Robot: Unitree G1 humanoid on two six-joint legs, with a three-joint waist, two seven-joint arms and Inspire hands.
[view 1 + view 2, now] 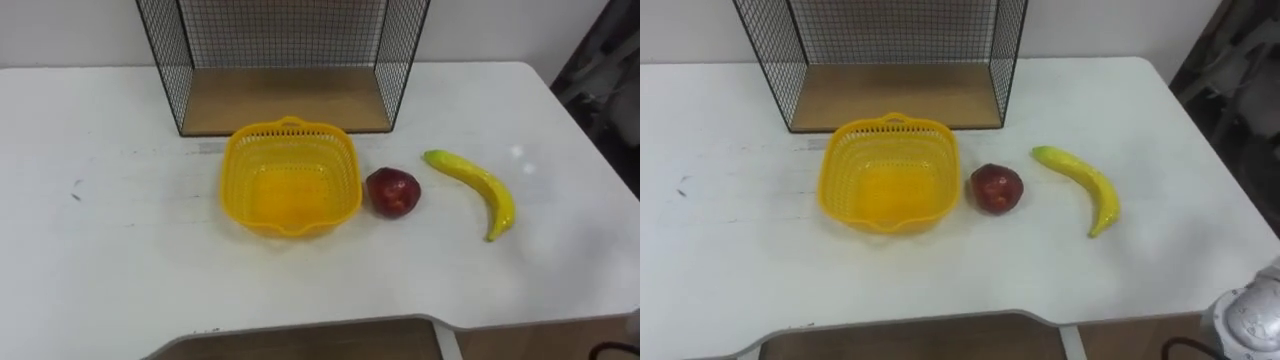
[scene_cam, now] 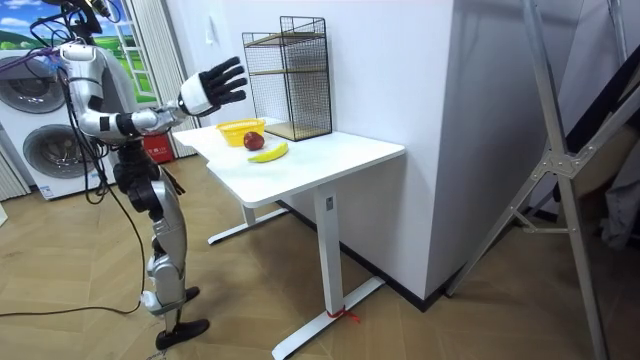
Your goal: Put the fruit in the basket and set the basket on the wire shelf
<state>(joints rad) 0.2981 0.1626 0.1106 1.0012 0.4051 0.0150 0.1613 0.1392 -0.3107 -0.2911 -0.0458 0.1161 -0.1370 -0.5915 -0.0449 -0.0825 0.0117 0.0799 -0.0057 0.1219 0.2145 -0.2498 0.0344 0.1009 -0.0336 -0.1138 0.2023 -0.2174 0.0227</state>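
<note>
An empty yellow plastic basket (image 1: 290, 195) stands on the white table (image 1: 100, 250), just in front of the black wire shelf (image 1: 285, 100) with its wooden floor. A red apple (image 1: 393, 192) lies close to the basket's right side, apart from it. Farther right lies a yellow banana (image 1: 478, 184), stem end towards the far side. In the room view I stand at the table's front side, with my right hand (image 2: 212, 88) raised open, fingers spread, in the air above the table's near edge, well short of the fruit.
The table's front edge runs along the bottom of the eye views, and its right edge is just beyond the banana. In the room view, washing machines (image 2: 30, 120) stand behind me and a metal frame (image 2: 560, 150) stands at the room view's right.
</note>
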